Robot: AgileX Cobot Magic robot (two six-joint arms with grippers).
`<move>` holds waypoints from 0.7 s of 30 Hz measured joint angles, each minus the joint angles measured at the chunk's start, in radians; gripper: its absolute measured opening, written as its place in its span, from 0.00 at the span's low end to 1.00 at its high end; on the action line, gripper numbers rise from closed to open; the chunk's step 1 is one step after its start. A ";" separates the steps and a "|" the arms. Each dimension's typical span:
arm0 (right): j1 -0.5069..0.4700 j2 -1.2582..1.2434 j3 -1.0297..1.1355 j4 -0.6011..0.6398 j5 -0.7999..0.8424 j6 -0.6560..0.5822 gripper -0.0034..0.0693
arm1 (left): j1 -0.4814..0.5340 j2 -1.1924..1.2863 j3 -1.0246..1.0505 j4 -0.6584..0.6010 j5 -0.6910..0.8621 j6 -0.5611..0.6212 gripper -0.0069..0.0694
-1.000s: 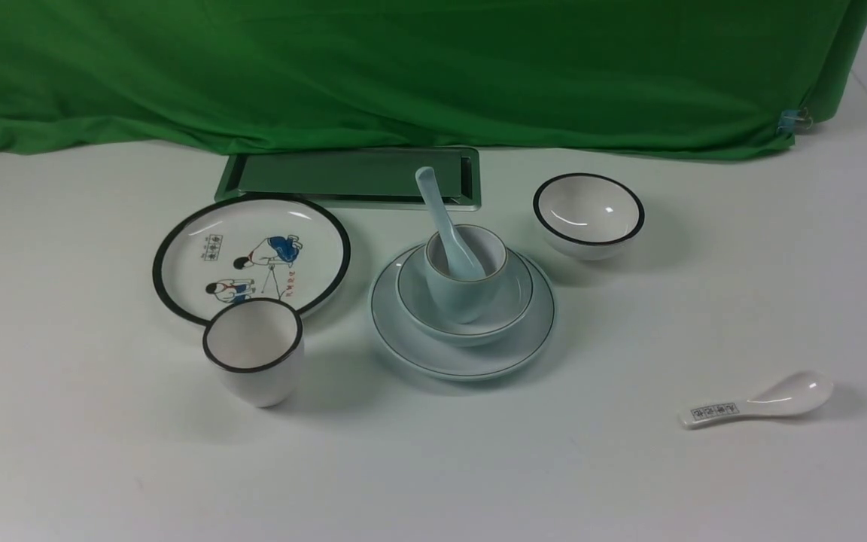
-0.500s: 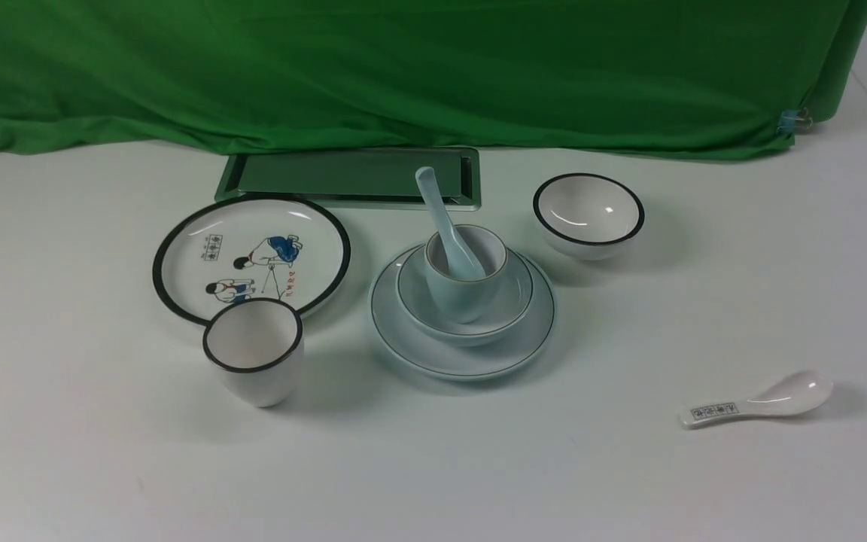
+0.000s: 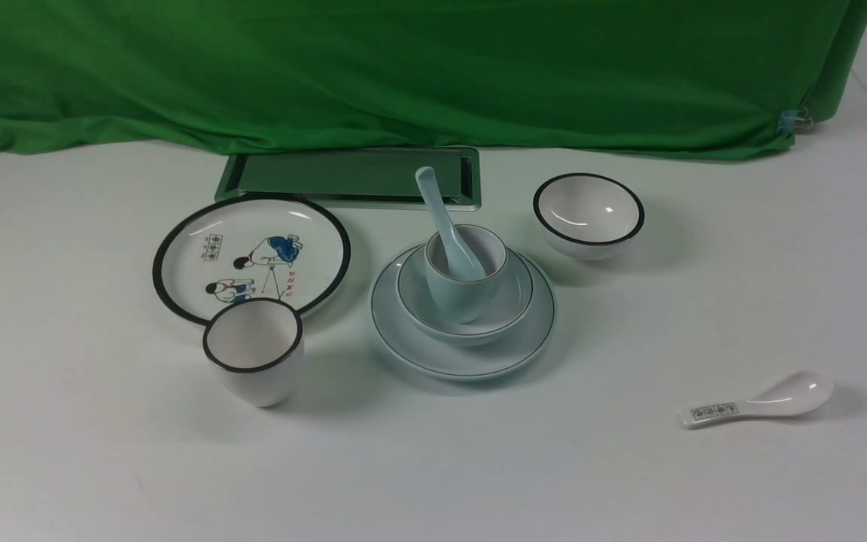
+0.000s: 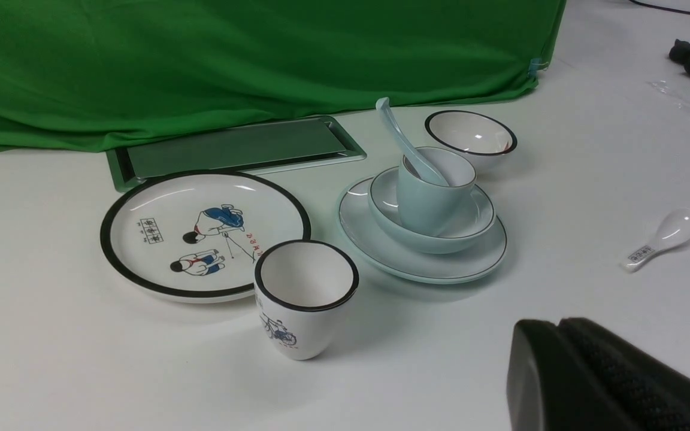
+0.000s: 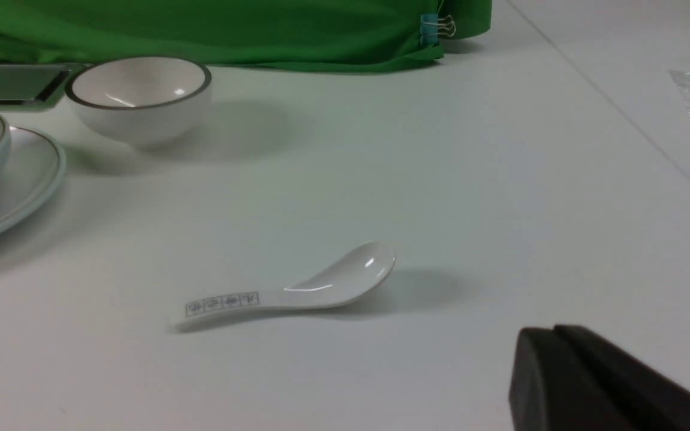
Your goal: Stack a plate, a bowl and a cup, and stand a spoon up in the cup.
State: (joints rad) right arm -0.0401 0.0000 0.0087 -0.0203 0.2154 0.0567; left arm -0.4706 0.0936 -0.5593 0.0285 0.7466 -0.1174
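The pale blue-green plate [image 3: 411, 342] sits mid-table with the pale blue-green bowl [image 3: 512, 297] on it, the cup [image 3: 454, 293] in the bowl, and the pale blue-green spoon [image 3: 437, 207] standing in the cup, handle leaning back-left. The stack also shows in the left wrist view: plate [image 4: 381, 251], bowl [image 4: 471, 218], cup [image 4: 426, 206], spoon [image 4: 396, 129]. The left gripper [image 4: 557, 323] is shut and empty, far from the stack. The right gripper [image 5: 554, 329] is shut and empty, near the white spoon. Neither gripper shows in the front view.
A white black-rimmed plate [image 3: 185, 245] with cartoon figures lies left, a white black-rimmed cup [image 3: 257, 361] in front of it. A white black-rimmed bowl [image 3: 588, 218] stands back right. A white labelled spoon [image 3: 761, 403] lies front right. A metal tray [image 3: 351, 177] and green cloth [image 3: 403, 68] sit behind.
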 joint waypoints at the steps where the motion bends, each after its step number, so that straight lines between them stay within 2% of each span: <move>1: 0.000 0.000 0.000 0.000 0.000 0.000 0.10 | 0.000 0.000 0.000 0.000 0.000 0.000 0.05; 14: 0.000 0.000 0.000 0.000 0.000 0.000 0.14 | 0.001 0.001 0.033 0.024 -0.026 0.000 0.05; 17: 0.000 0.000 0.000 0.000 0.001 0.000 0.16 | 0.043 0.001 0.129 0.039 -0.170 0.000 0.05; 21: 0.000 0.000 0.000 0.000 0.001 0.000 0.17 | 0.187 0.001 0.257 0.003 -0.422 0.049 0.05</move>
State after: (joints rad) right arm -0.0401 0.0000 0.0087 -0.0203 0.2163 0.0567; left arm -0.2833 0.0945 -0.3020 0.0317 0.3244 -0.0682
